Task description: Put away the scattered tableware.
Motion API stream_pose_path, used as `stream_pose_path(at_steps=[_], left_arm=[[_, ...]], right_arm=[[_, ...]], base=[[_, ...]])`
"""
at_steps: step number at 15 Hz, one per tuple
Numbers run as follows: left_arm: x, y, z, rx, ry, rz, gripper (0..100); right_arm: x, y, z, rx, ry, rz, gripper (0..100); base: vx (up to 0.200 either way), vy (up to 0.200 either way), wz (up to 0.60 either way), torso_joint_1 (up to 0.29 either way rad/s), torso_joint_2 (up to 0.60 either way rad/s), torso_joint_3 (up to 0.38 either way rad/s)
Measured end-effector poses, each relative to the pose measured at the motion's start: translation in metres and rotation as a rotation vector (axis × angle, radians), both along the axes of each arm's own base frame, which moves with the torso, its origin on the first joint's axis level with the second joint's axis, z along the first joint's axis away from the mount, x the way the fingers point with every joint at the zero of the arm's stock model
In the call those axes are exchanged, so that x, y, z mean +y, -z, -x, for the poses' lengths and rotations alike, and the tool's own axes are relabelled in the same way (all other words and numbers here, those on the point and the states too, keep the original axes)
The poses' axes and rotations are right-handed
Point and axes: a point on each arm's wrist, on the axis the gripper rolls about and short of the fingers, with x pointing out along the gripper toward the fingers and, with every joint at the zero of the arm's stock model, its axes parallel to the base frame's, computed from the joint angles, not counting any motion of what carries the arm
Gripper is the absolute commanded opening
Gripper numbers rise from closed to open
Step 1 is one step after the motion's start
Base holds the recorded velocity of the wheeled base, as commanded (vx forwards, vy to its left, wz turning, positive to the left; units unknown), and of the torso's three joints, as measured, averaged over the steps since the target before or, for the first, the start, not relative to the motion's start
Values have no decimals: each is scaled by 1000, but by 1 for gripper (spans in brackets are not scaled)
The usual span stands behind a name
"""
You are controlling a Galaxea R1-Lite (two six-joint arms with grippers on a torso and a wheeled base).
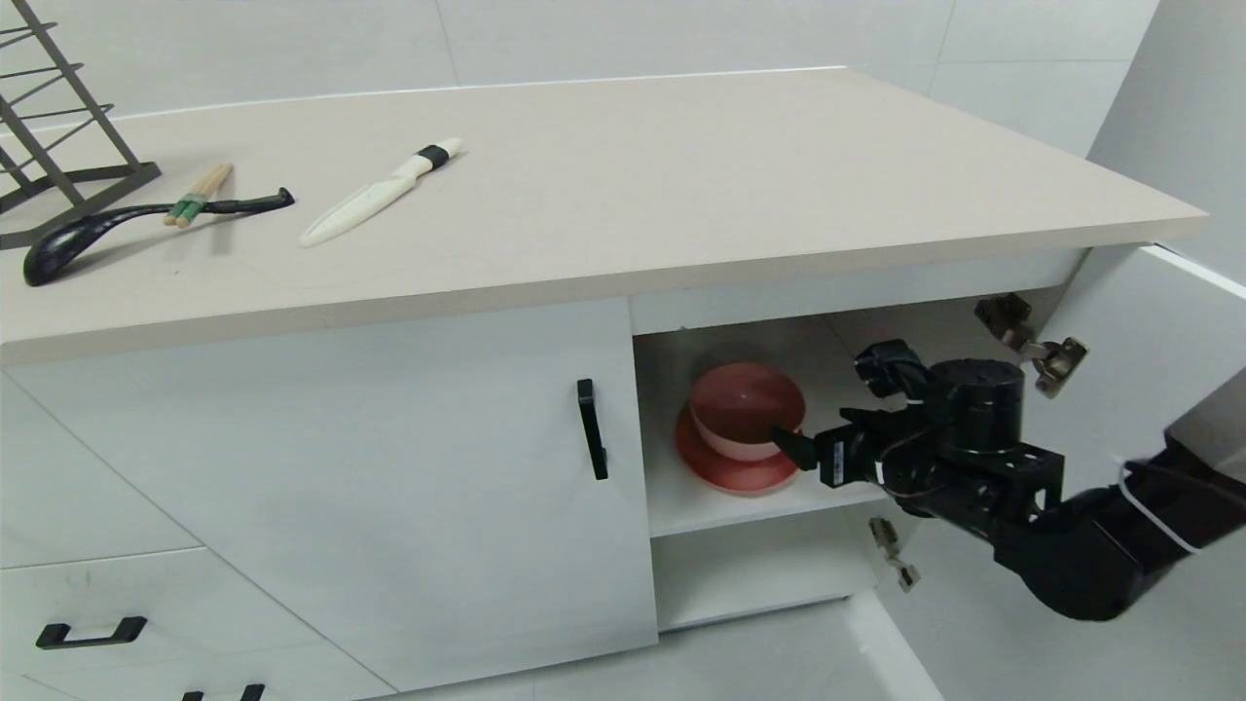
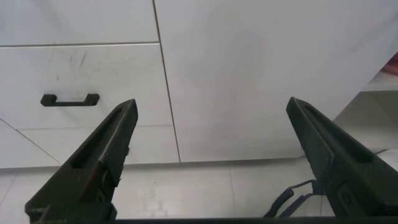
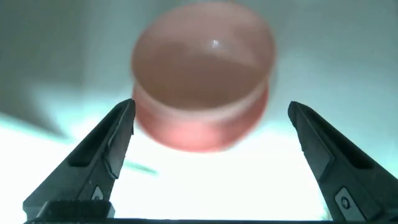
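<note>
The counter (image 1: pixel 730 166) was wide and pale, with a wire rack (image 1: pixel 58 146) at its left end. Below it the cabinet (image 1: pixel 389 467) stood with its right door open. On the upper shelf (image 1: pixel 672 487) inside lay a red plate (image 1: pixel 730 472), and a pink bowl (image 1: pixel 745 409) sat on it. The right gripper (image 3: pixel 211 107) was just in front of the bowl, its claw wide and holding nothing. The left gripper (image 2: pixel 211 102), also wide and empty, faced the closed cabinet front. I judged the plate and bowl as put away. Three pieces were left on the counter: a white knife (image 1: pixel 380 192), a black spoon (image 1: pixel 117 229) and a pair of chopsticks (image 1: pixel 200 195) touching the spoon's handle.
</note>
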Motion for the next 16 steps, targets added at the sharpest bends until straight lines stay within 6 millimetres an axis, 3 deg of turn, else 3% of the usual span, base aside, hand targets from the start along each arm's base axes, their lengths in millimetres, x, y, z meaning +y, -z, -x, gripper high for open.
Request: stream_pose_path(at_steps=[3, 8, 13, 16], left_arm=[[0, 0, 0, 1, 0, -3, 100], [0, 0, 1, -8, 7, -1, 100], [0, 1, 4, -50, 26, 5, 100], [1, 1, 4, -53, 27, 4, 100]], right_arm=[[-17, -3, 50, -56, -41, 57, 100], [-65, -19, 146, -132, -72, 113, 100], [-114, -26, 213, -132, 46, 132, 100], [-136, -18, 259, -135, 124, 130, 100]], base=[[0, 0, 0, 0, 0, 0], [0, 0, 0, 0, 0, 0], [0, 0, 0, 0, 0, 0], [0, 0, 0, 0, 0, 0]])
